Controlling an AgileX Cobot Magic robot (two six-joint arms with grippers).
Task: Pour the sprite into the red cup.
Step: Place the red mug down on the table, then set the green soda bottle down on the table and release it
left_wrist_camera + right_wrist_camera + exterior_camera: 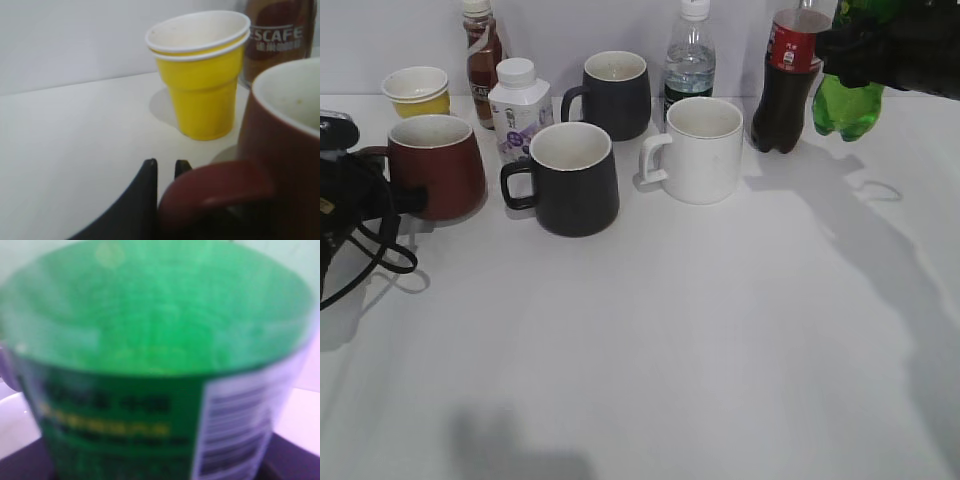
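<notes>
The right hand is clamped on the sprite, far right, lifted beside the cola bottle. The left hand is clamped on the red cup handle, far left.

Sprite: translucent green, label green with yellow band and white barcode panel | red cup: maroon outside, off-white inside | paper cup: yellow, white rim | mug: white | worktop: white | cola bottle: dark, red label

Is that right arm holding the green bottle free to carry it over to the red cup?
Probably yes, if lifted: the sprite sits far right, the red cup far left, with the cola bottle and mugs between.
</notes>
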